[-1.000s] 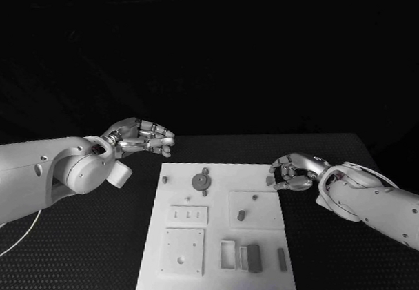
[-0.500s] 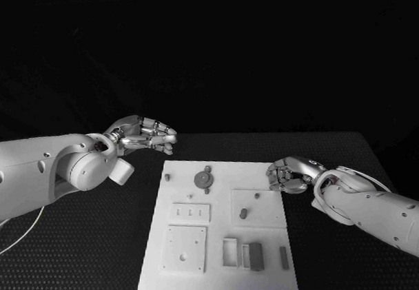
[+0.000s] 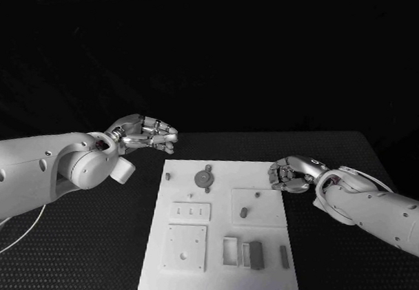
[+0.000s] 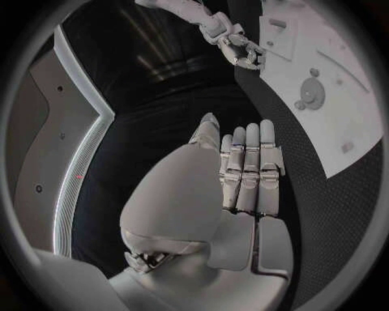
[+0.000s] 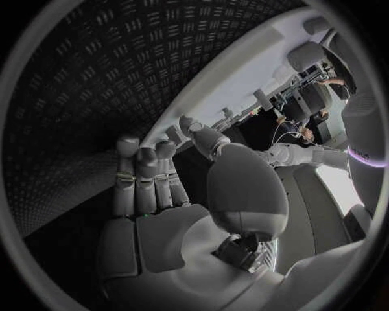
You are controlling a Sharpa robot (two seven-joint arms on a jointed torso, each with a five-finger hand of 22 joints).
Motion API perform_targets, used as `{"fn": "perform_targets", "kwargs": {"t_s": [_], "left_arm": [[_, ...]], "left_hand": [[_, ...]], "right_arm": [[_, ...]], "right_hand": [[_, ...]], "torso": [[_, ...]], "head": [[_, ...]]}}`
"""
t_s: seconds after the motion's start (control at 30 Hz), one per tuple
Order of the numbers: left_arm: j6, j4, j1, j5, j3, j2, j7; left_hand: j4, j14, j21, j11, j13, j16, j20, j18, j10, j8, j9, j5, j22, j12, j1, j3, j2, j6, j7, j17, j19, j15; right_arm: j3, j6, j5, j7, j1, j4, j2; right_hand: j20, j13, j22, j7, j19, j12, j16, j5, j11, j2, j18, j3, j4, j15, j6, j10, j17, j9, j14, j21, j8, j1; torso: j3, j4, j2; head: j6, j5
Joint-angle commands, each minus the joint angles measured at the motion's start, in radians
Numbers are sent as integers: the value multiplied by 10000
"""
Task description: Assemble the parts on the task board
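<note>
Both hands, left [image 3: 143, 134] and right [image 3: 292, 174], curled on nothing; right may nudge the board's [image 3: 218, 284] far right corner

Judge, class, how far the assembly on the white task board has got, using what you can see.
Barely started, it seems. Done: nothing is clearly assembled; small grey parts lie loose on the task board. In hand: nothing; the left hand and right hand hover off the board's far corners. Left: picking up and fitting the parts.

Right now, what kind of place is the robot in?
Probably a robot test lab. A white task board with small grey parts lies on a black table, and the left hand and right hand hover at its far corners.
</note>
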Motion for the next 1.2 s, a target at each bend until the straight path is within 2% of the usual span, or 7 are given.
{"fn": "perform_targets", "kwargs": {"t_s": [0.03, 0.7, 0.83, 1.2], "left_arm": [[166, 20, 2, -30, 9, 7, 90], [184, 16, 2, -30, 9, 5, 73], [176, 9, 2, -30, 9, 1, 70], [174, 21, 2, -30, 9, -16, 54]], "left_hand": [[-19, 55, -49, 25, 12, -62, 6, 178, -13, -47, -15, 9, 2, -47, -48, -66, -83, 1, 53, 17, 67, 25], [-20, 58, -52, 25, 15, -71, 5, 179, -14, -52, -16, 9, 3, -47, -54, -66, -72, 0, 64, 26, 69, 25], [-21, 59, -53, 26, 15, -72, 5, 179, -14, -53, -16, 9, 3, -47, -54, -66, -71, 1, 65, 28, 70, 24], [-21, 62, -54, 25, 17, -77, 4, 180, -15, -55, -17, 10, 4, -47, -55, -65, -65, 1, 68, 33, 72, 24]], "right_arm": [[-4, -96, -59, 31, -15, -27, -1], [-3, -190, 5, -74, -15, -75, 151], [-3, -224, 5, -94, -15, -91, 177], [-3, -252, -6, -133, -15, -88, 169]], "right_hand": [[-44, -16, 200, 125, 53, 58, 77, 25, -5, 91, 358, -15, 61, -15, 220, 97, 11, 26, 65, 45, 66, 0], [-106, -40, 193, 134, 141, 134, 157, 23, 2, 138, 358, -51, 110, -8, 599, 199, -1, 142, 168, 134, 217, -73], [-122, -49, 189, 96, 164, 149, 173, 25, -31, 147, 358, -55, 134, -35, 739, 223, -7, 183, 191, 152, 273, -102], [-155, -72, 183, -3, 197, 168, 196, 26, -123, 209, 358, -40, 174, -118, 1031, 266, -23, 292, 229, 181, 389, -132]], "torso": [[-3, 1, -2], [-12, 8, 2], [-8, 9, 1], [-7, 7, 2]], "head": [[-5, -16], [-27, -55], [-24, -83], [-49, -39]]}}
